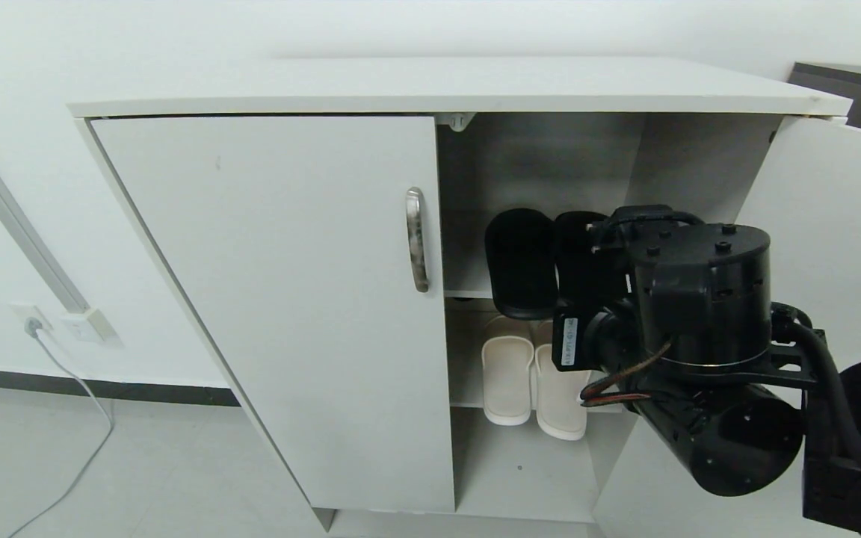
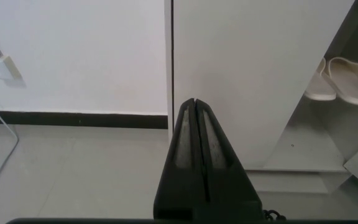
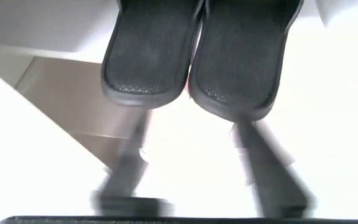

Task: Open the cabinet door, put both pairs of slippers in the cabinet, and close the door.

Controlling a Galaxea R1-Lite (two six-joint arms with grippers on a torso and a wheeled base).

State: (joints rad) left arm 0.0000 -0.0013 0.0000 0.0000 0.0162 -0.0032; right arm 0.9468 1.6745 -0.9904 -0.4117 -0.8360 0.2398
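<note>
Black slippers (image 1: 522,263): the pair lies side by side on the upper shelf (image 1: 465,293) of the cabinet (image 1: 430,86), in the half that the right door (image 1: 834,224) leaves open. Each slipper's long axis runs front to back in the cabinet. The rounded near ends overhang the shelf's front edge and point out of the cabinet.

In the head view you can place the pair within the cabinet. The right arm's wrist stands in front of the opening and covers the outer slipper's near end.

In the right wrist view you see what that wrist hides. The right gripper (image 3: 197,180) is about half open and holds nothing, with the two textured near ends just beyond its fingers (image 3: 126,180). The fingers are blurred, so you cannot tell whether a tip touches a slipper.

White slippers (image 1: 531,373): this pair lies on the cabinet's next shelf down, directly under the black pair. Its long axes also run front to back, with the open heel ends facing out past the shelf edge.

In the left wrist view, the left gripper (image 2: 194,140) is pressed closed on nothing. It is low before the cabinet's closed left door (image 1: 273,299), whose handle (image 1: 417,239) stands upright at the inner edge. That view also gives you a side look at the white pair.
</note>
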